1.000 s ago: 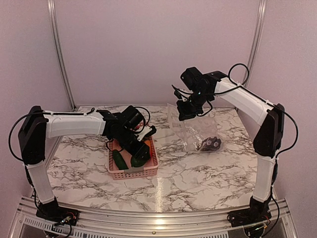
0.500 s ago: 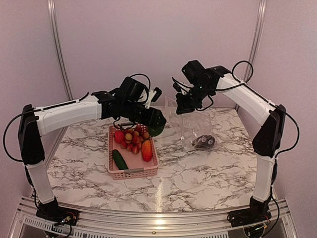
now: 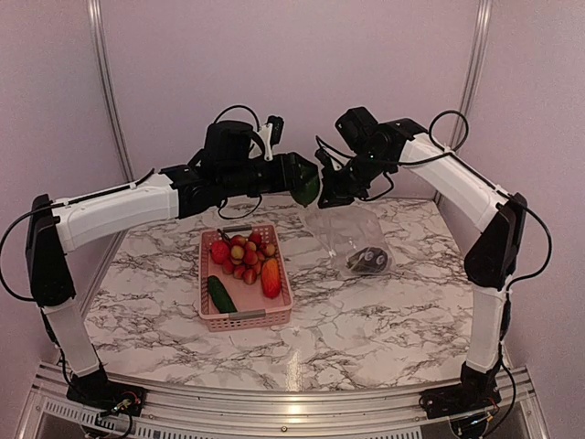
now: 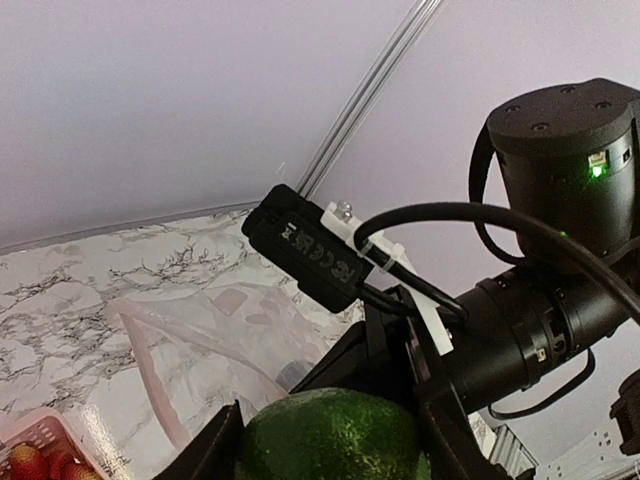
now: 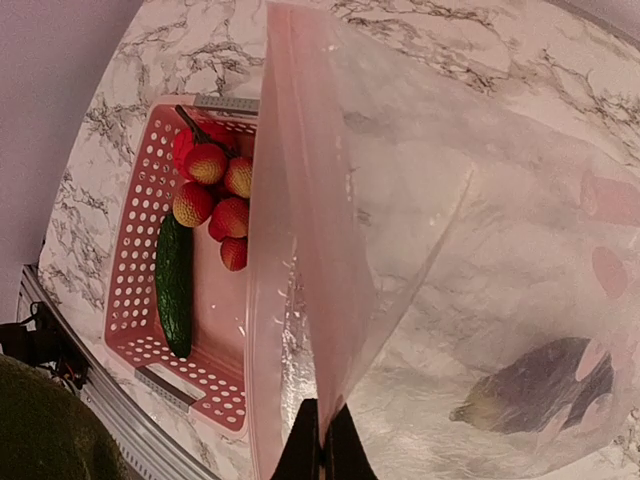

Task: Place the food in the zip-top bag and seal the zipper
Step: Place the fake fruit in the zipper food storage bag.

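Observation:
My left gripper (image 3: 294,176) is shut on a green pepper (image 3: 306,187) and holds it in the air beside the mouth of the zip-top bag (image 3: 352,230). The pepper sits between the fingers in the left wrist view (image 4: 330,435). My right gripper (image 3: 331,194) is shut on the bag's upper mouth edge and holds it up; it also shows in the right wrist view (image 5: 322,445). The pale pink zipper (image 5: 262,300) hangs open. A purple eggplant (image 3: 368,262) lies inside the bag, and it shows in the right wrist view too (image 5: 535,385).
The pink basket (image 3: 242,318) stands left of the bag with a dark cucumber (image 3: 221,294), red and tan balls (image 3: 239,254) and an orange-red fruit (image 3: 271,277). The right arm's wrist (image 4: 560,200) is close in front of my left gripper.
My left arm has lifted the green pepper out of the basket and carried it up and right to the bag's mouth. My right gripper has kept hold of the bag.

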Available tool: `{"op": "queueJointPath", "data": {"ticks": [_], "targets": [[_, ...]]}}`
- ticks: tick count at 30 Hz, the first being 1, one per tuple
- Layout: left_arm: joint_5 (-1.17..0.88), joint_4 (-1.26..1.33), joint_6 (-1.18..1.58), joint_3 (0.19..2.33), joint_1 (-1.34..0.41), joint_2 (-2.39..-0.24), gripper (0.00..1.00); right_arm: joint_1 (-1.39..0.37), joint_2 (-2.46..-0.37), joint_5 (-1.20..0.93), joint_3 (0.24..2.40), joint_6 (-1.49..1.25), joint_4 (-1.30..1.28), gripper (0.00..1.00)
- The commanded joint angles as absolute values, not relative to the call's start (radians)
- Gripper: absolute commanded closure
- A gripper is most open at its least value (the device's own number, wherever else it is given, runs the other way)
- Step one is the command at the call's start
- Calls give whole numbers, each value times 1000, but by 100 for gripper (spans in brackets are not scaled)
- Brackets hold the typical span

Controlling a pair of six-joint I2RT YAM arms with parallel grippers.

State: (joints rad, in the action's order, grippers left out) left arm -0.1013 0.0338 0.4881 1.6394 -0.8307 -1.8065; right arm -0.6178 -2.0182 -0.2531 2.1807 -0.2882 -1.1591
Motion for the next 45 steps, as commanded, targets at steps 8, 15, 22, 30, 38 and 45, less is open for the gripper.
{"op": "queueJointPath", "data": {"ticks": [8, 15, 22, 30, 38, 45], "targets": [[81, 235, 612, 1585, -833, -1803, 66, -625, -2019, -319, 2253, -376, -1111, 100], [167, 296, 646, 1527, -834, -1784, 68, -611, -1998, -331, 2246, -402, -1097, 100], [240, 360, 646, 1486, -848, -1768, 69, -578, -1960, -396, 2195, -457, -1029, 100], [290, 327, 658, 1534, -860, -1812, 69, -565, -1957, -448, 2195, -488, -997, 100], [353, 305, 665, 1577, -864, -1861, 68, -558, -1961, -492, 2195, -515, -972, 100], [414, 247, 698, 1648, -862, -1923, 69, -551, -1954, -513, 2197, -536, -951, 100]]}}
